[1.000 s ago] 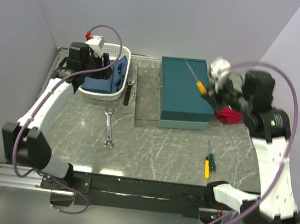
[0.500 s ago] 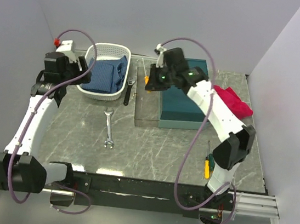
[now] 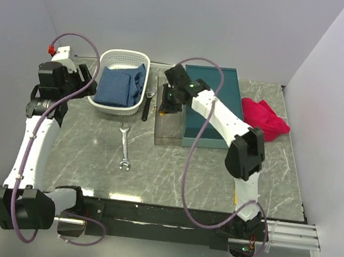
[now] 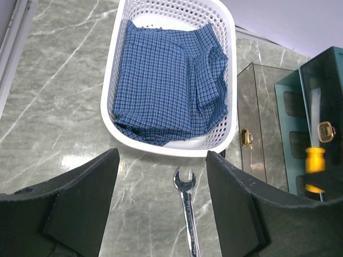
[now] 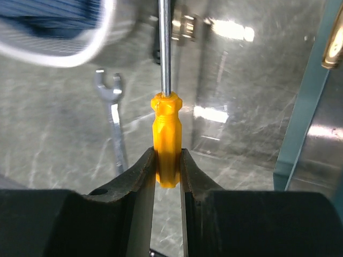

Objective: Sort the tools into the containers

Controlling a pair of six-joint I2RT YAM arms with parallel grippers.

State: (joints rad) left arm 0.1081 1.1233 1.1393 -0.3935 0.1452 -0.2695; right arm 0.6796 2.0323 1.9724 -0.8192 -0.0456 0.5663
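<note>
Your marble table [image 3: 173,167] carried the teal box [image 3: 216,109] at the back, right of centre. A grey tray [image 3: 171,128] lay flat against the box's left side. Left of the tray stood the white basket [image 3: 126,53], filled with a folded blue cloth [image 3: 119,85]. A red cloth [image 3: 265,118] sat crumpled to the right of the box, apart from it.

Your right arm reached across the box, with the right gripper [image 5: 167,160] over the tray. Its fingers were pressed against the handle of the yellow-handled screwdriver [image 5: 167,142], pinching it from both sides, the steel shaft pointing away from the wrist camera.

Your left gripper [image 4: 162,155] hung over the table near the front of the basket, its fingers spread wide with nothing between them.

The spanner [image 3: 125,149] lay on the bare table in front of the basket, well apart from the box. The dark-handled wrench [image 3: 146,107] lay between the basket and the tray, just beside the basket's right wall.
</note>
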